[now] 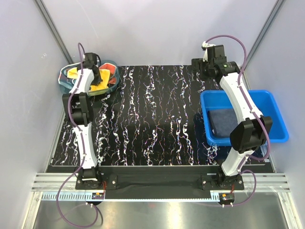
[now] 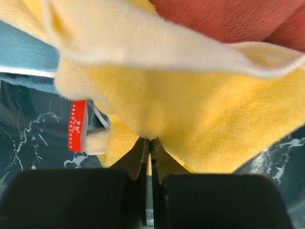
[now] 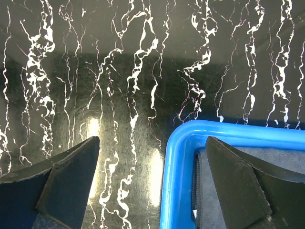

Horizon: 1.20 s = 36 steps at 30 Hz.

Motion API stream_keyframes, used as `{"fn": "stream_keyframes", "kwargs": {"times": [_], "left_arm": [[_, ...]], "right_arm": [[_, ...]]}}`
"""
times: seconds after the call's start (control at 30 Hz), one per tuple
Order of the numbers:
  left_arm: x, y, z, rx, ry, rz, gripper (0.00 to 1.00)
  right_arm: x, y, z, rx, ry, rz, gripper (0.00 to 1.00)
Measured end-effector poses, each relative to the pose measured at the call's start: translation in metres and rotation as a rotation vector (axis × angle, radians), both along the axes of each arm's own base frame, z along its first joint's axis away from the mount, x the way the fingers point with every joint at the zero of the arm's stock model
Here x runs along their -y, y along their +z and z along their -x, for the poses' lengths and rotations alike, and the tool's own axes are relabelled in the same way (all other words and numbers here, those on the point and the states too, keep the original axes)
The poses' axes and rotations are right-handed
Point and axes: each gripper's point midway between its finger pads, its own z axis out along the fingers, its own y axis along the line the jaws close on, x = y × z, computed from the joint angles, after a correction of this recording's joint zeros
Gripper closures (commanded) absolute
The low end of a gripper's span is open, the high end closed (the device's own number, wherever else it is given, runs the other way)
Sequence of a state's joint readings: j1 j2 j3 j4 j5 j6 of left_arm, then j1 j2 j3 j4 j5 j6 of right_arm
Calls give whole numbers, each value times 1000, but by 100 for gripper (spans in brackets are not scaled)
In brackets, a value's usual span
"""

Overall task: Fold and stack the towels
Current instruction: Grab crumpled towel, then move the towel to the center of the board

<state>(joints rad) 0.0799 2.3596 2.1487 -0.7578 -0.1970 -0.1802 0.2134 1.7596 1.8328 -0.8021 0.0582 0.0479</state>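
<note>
My left gripper (image 1: 95,76) is over the teal mesh-sided basket (image 1: 63,72) at the far left. It is shut on the yellow towel (image 2: 200,114), pinching a fold of it between its tips (image 2: 151,143). An orange-red towel (image 2: 228,19) lies beside it, and both show in the top view as yellow (image 1: 99,88) and orange-red (image 1: 108,75) cloth. A dark grey-blue towel (image 1: 228,122) lies folded in the blue bin (image 1: 279,124). My right gripper (image 3: 152,143) is open and empty above the bin's far left corner (image 3: 178,143).
The black marbled mat (image 1: 157,114) covers the table between basket and bin. A red label (image 2: 77,125) hangs from the yellow towel. Grey walls stand on both sides and at the back.
</note>
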Motion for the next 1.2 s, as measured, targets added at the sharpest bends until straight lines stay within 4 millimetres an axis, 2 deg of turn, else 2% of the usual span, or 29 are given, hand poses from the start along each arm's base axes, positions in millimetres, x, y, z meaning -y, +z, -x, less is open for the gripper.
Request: {"fn": "stream_keyframes", "kwargs": {"times": [0.1,0.13,0.23,0.3,0.33,0.4,0.47,0.53,0.57,0.6,0.67,0.73,0.8,0.83,0.87,0.9,0.93,0.97,1.0,1.03,1.1,1.13,1.17,1.2], "left_arm": [[4,30,-8,78,-13,8,100],[6,48,-9,115,-20,11,100],[17,123,-10,271,-53,9,100],[40,194,0,411,-110,6,100],[55,232,10,489,-146,0,100],[98,307,40,641,-241,-11,100],[155,373,85,798,-368,22,100],[204,408,135,897,-506,104,100],[222,418,162,928,-565,159,100],[232,416,182,935,-602,210,100],[236,400,210,934,-622,296,99],[240,352,219,861,-608,368,99],[252,275,217,697,-586,428,96],[257,230,216,598,-562,447,90],[259,180,217,473,-528,455,89],[260,139,221,369,-499,457,87],[258,93,229,249,-459,454,85],[254,52,242,133,-415,448,74],[248,20,258,38,-380,439,68],[243,-2,273,-21,-350,430,64],[232,-22,297,-71,-307,404,51],[228,-22,303,-58,-292,394,46],[224,-16,306,-34,-284,387,44],[223,-8,304,0,-276,386,44]], "right_arm": [[0,-2,0,-7,2,1,0],[-1,-1,0,-5,6,-2,0],[-5,2,-2,5,19,-19,0],[-6,2,-3,10,21,-24,0],[-7,3,-3,12,23,-26,0],[-9,3,-1,11,33,-37,0],[-11,2,5,7,42,-49,0],[-13,3,10,3,51,-62,0],[-13,4,14,3,52,-68,0],[-14,5,17,4,54,-76,0],[-16,7,24,2,62,-94,0],[-18,8,30,-1,68,-109,0],[-19,7,35,-7,73,-121,0],[-20,5,39,-13,74,-125,0],[-20,1,42,-24,76,-129,0],[-22,-4,47,-38,83,-134,1],[-24,-9,51,-54,88,-136,2],[-27,-16,54,-72,96,-138,3],[-31,-20,57,-85,104,-139,5],[-37,-27,61,-104,121,-145,7],[-52,-37,66,-135,157,-153,11],[-63,-42,68,-147,183,-166,16],[-76,-49,66,-158,211,-176,26],[-87,-55,64,-164,233,-187,32]]}}
